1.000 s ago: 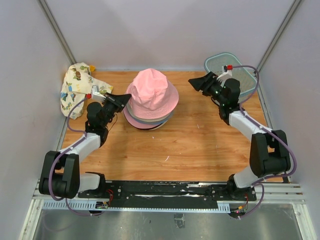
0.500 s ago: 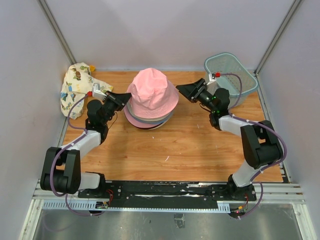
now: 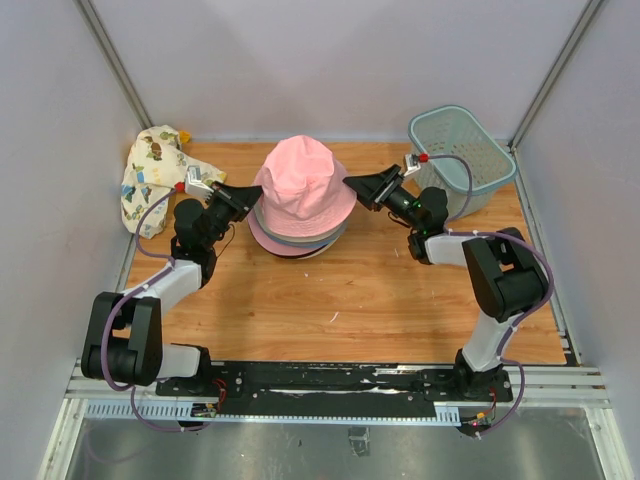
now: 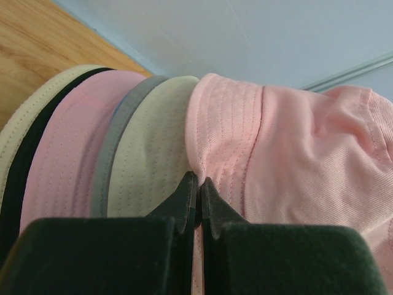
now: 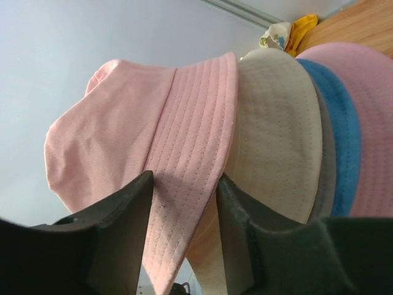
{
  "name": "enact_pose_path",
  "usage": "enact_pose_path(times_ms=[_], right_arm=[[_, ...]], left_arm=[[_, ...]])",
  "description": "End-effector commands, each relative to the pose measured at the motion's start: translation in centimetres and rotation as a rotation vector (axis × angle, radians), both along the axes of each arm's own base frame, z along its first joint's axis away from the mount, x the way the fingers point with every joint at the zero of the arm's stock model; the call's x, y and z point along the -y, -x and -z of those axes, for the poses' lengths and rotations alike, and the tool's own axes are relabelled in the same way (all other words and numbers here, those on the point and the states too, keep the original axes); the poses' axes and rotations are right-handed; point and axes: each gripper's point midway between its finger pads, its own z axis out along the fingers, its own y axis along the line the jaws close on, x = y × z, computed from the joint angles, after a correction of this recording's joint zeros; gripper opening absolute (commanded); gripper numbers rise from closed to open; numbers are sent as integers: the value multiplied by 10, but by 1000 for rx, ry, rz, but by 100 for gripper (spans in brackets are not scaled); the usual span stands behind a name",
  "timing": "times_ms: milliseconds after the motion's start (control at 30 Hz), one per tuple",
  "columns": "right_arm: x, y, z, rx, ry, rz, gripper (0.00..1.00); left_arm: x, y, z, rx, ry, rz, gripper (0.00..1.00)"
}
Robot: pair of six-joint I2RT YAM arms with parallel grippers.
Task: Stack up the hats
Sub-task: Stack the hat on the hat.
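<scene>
The pink hat (image 3: 302, 180) tops a stack of hats (image 3: 296, 242) at the table's middle. Under it show cream (image 5: 276, 123), grey, teal-blue (image 5: 341, 138), pink and black brims. My left gripper (image 3: 250, 192) is at the stack's left side, shut on the pink hat's brim (image 4: 221, 123), with pink cloth pinched between its fingertips (image 4: 198, 182). My right gripper (image 3: 350, 183) is at the stack's right side. Its jaws stand open astride the pink brim (image 5: 193, 123), one finger above it and one below, with a gap on both sides (image 5: 184, 182).
A cream patterned hat (image 3: 150, 178) with something yellow lies at the back left corner. The grey-green slatted basket (image 3: 462, 142) stands at the back right, behind the right arm. Pale walls close in the table on three sides.
My right gripper has swung left from beside the basket to the pink hat's right brim, and its jaws have narrowed a little. The left gripper has stayed put.
</scene>
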Motion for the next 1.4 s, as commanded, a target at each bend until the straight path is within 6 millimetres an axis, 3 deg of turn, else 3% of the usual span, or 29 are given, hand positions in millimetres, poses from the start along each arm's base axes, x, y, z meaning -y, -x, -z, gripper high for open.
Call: enact_pose_path(times_ms=[0,267,367,700,867,933,1367], right_arm=[[-3,4,-13,40,-66,8,38],[2,-12,1,13,-66,66,8],[1,-17,11,1,-41,77,1],[-3,-29,60,-62,51,94,0],[-7,-32,68,-68,58,86,1],[-9,-34,83,-91,74,82,1],[-15,-27,103,-106,149,55,1]], left_arm=[[2,3,18,-49,-30,24,1],[-8,5,32,-89,-70,-9,0],[-12,5,39,-110,-88,-27,0],[-17,10,74,-193,-102,-36,1],[-20,16,96,-243,-114,-49,1],[-20,19,104,-259,-115,-47,1],[-24,33,141,-336,-134,-54,1]])
